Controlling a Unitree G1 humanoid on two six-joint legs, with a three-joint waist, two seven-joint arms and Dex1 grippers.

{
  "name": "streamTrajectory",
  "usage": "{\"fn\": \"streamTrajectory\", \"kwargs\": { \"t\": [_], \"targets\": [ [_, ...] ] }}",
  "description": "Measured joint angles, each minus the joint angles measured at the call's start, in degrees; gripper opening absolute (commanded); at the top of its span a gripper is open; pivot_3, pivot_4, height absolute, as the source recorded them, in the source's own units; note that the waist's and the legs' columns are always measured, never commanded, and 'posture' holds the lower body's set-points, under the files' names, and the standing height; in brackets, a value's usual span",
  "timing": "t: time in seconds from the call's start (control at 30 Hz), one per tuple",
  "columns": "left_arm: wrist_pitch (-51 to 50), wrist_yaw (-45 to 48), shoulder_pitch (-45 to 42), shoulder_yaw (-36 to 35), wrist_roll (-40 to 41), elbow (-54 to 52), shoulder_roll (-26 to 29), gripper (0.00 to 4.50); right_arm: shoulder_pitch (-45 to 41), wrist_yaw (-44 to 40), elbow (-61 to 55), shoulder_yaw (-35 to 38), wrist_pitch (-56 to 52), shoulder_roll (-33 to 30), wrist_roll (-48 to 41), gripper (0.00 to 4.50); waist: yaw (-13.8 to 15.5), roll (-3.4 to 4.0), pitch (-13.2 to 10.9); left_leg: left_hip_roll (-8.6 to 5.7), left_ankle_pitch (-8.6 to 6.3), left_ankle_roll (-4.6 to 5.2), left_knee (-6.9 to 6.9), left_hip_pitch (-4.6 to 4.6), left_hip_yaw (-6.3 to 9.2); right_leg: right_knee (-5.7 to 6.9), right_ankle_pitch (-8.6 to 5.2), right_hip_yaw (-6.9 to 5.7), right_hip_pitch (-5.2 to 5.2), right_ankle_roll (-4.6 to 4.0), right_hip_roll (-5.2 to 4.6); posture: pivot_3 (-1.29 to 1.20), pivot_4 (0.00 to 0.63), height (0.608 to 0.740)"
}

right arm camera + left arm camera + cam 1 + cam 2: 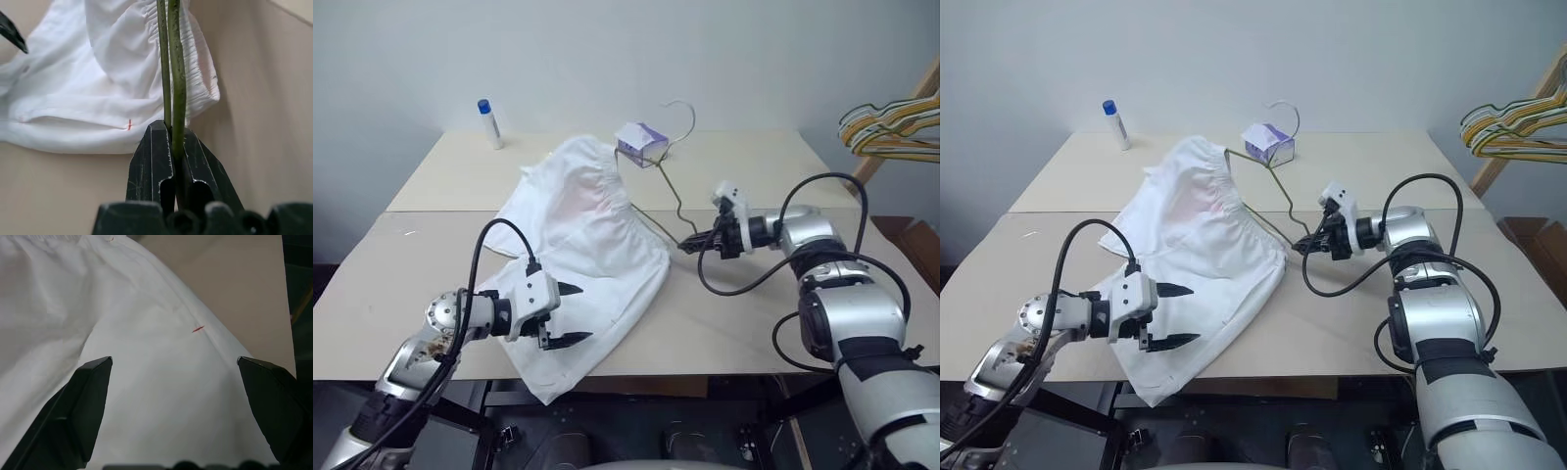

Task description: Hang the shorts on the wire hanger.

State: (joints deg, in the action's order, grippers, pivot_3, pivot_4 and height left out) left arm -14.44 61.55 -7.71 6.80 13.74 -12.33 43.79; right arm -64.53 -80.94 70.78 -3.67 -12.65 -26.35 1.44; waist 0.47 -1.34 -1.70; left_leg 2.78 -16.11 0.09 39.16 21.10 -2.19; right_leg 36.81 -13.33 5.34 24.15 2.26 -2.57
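Right gripper (1310, 244): jaws pinched shut on the hanger (1278, 186) at one corner; in the wrist view two wire runs pass up between the fingertips. From the jaws the wire rises up and away, and its far end goes under the waistband of the shorts (587, 255), lifting that edge off the table (724, 323). The hook stands above a small purple-and-white box (641, 143).

Left gripper (570, 314): jaws wide, holding nothing. It hangs just over the near leg of the shorts; cloth spans the whole gap between the fingers (90, 396), with a small red mark ahead of the tips.

Step in hand, as I read it: feeding the hanger through the shorts. Only the far corner looks to be inside; most of the wire is bare.

To do it well:
- Keep the right pinch firm; thin wire can twist in the jaws.
- Bring the left jaws down on one layer near the hem or waistband and pin or hold it, so the cloth does not slide ahead of the wire.
- Push along the wire's own line, low, to avoid snagging the gathers.
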Motion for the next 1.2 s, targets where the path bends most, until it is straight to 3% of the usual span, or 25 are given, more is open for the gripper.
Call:
{"fn": "streamTrajectory", "kwargs": {
  "t": [0.17,0.27,0.37,0.5,0.6,0.93,1.2],
  "targets": [
    [0.8,2.0,-4.1,-1.4,2.4,1.4,0.0,4.41,0.2,1.5,-0.8,-0.1,-0.4,1.0,0.0,0.00,-0.9,0.00,0.0,0.00,0.02,-0.03,0.00,0.00,0.00,0.02,0.00,0.00,0.00,0.00,0.00,0.04,0.000,0.740],
    [0.4,3.8,-9.3,-5.6,7.7,1.9,-0.2,4.41,1.4,3.5,-3.4,-0.6,1.8,1.1,0.7,0.00,-1.6,0.00,0.0,0.00,0.02,-0.03,0.00,0.04,0.02,-0.02,0.00,-0.01,0.01,0.00,-0.01,0.03,0.000,0.740],
    [-0.7,5.6,-18.1,-11.0,13.9,4.5,0.2,4.41,4.6,5.0,-7.4,-1.8,6.8,0.5,1.4,0.00,-2.0,-0.01,0.0,0.00,0.02,-0.04,0.01,0.06,0.06,-0.05,0.00,-0.05,-0.02,0.01,-0.02,0.02,0.000,0.740],
    [0.3,5.3,-29.2,-14.1,13.3,13.4,2.4,4.41,8.2,5.2,-12.4,-3.6,11.4,-0.2,2.4,0.00,-3.3,0.00,0.0,-0.03,0.03,-0.05,0.01,0.00,0.09,-0.04,0.01,-0.03,-0.08,0.01,-0.02,0.01,0.000,0.740],
    [4.1,6.9,-36.3,-12.4,9.2,23.7,3.4,4.41,9.0,6.4,-15.6,-4.1,10.0,0.1,2.4,0.00,-4.8,0.00,0.0,-0.03,0.07,-0.11,0.00,-0.03,0.09,-0.01,0.01,-0.02,-0.07,0.01,-0.01,0.00,0.000,0.740],
    [20.4,25.2,-59.1,-0.9,-5.4,60.6,3.3,4.41,12.2,9.6,-30.1,-7.2,3.8,1.4,2.6,0.00,-7.4,0.00,0.0,-0.05,0.07,-0.11,0.01,0.12,0.22,-0.05,-0.01,-0.11,-0.02,0.04,-0.01,0.00,0.000,0.740],
    [24.9,30.7,-68.7,5.6,-11.3,74.0,0.1,4.41,13.0,10.9,-36.0,-9.4,-0.4,1.6,2.6,0.00,-7.6,0.00,0.0,-0.04,0.06,-0.10,0.01,0.12,0.27,0.02,-0.02,-0.09,0.01,0.06,-0.01,0.00,0.000,0.740]
  ]
}}
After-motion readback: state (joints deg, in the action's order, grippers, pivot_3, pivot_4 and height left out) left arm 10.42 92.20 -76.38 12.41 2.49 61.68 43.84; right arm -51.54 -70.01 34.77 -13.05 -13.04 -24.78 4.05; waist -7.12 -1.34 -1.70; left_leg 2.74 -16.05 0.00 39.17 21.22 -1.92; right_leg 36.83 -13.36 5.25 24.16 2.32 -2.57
